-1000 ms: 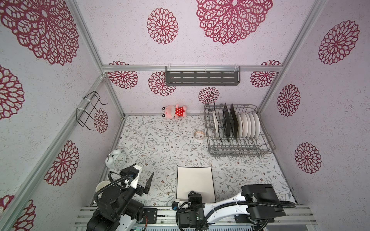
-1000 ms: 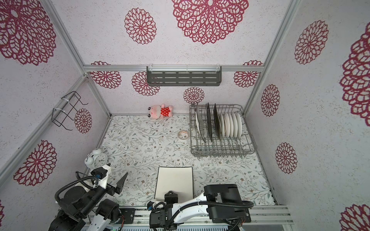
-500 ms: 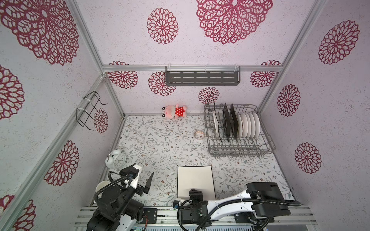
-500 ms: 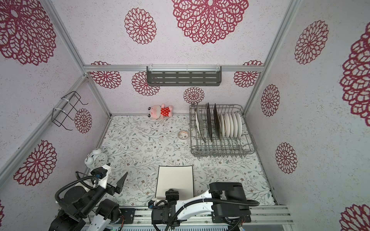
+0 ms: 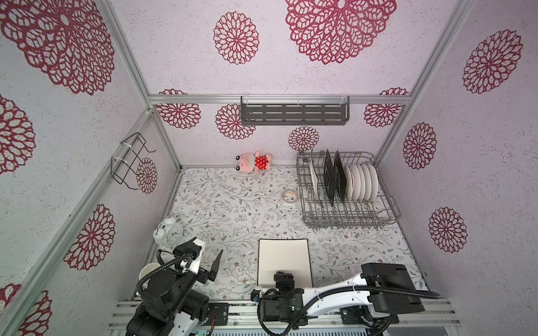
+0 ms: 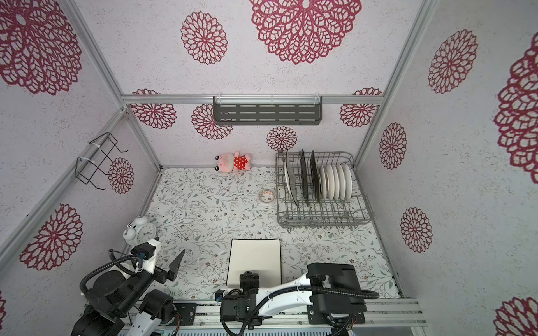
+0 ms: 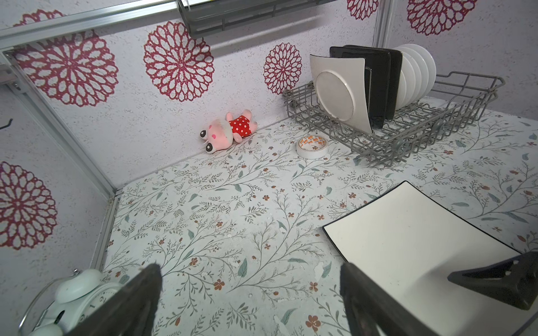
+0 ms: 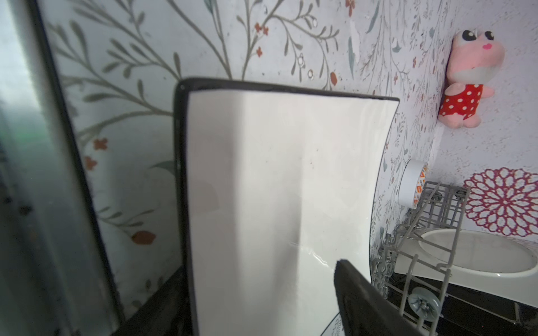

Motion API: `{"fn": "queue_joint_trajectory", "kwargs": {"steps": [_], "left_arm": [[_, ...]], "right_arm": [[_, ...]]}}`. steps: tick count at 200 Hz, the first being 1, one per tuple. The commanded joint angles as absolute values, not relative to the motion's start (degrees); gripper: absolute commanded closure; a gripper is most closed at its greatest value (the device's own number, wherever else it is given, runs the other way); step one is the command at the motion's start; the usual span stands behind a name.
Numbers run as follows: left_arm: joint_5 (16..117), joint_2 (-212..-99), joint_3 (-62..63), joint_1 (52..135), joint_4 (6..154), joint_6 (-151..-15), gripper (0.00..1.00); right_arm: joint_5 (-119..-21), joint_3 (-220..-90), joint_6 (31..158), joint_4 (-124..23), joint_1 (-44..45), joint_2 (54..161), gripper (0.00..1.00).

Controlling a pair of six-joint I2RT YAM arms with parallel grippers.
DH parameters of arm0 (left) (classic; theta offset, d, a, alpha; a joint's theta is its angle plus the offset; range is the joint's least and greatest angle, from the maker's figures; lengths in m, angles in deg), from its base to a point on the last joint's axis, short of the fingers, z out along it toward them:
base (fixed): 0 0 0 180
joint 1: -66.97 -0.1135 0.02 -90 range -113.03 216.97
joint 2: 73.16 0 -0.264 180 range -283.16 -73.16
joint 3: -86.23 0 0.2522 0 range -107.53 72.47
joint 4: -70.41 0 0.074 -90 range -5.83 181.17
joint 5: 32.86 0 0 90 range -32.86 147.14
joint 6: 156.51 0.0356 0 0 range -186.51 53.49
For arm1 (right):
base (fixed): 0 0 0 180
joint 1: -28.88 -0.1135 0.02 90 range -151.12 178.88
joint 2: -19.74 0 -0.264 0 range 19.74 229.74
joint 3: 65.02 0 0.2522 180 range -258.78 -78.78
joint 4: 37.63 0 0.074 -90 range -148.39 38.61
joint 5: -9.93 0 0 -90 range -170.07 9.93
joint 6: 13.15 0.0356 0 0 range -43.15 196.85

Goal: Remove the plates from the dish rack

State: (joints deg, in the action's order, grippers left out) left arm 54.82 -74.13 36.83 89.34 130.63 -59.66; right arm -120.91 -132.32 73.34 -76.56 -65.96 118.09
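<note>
Your 1 unloaded plate (image 5: 283, 261) lies flat on the table (image 5: 233, 209), lower centre in both top views, its near edge close to the table's front. Your right hand (image 5: 283, 281) sits over that edge; it is opening and has let go of the plate. If you pull back while it drags, the plate may slide off the front.

Your left hand (image 5: 214, 268) hangs wide apart and empty, lower left, near the clock (image 5: 168, 234).

The other plates (image 5: 346, 181) stand packed upright in the rack (image 5: 349, 219), right of centre. Lifting 1 could knock its neighbour or nudge the tape roll (image 5: 289, 196) just beside the rack.

Writing: the orange print inside the roll is unreadable, and the clock numerals are too small to read.
</note>
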Motion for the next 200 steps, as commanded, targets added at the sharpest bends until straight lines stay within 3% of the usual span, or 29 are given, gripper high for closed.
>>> {"fn": "queue_joint_trajectory", "kwargs": {"steps": [1, 200], "left_arm": [[54.4, -73.3, 37.3, 89.8, 129.1, -59.2, 0.03], [54.4, -73.3, 37.8, 89.9, 128.9, -58.7, 0.03]], "right_arm": [[-116.5, -130.5, 72.1, -77.8, -65.1, 118.5, 0.23], [-112.6, -126.6, 68.4, -78.2, -64.5, 116.6, 0.23]]}}
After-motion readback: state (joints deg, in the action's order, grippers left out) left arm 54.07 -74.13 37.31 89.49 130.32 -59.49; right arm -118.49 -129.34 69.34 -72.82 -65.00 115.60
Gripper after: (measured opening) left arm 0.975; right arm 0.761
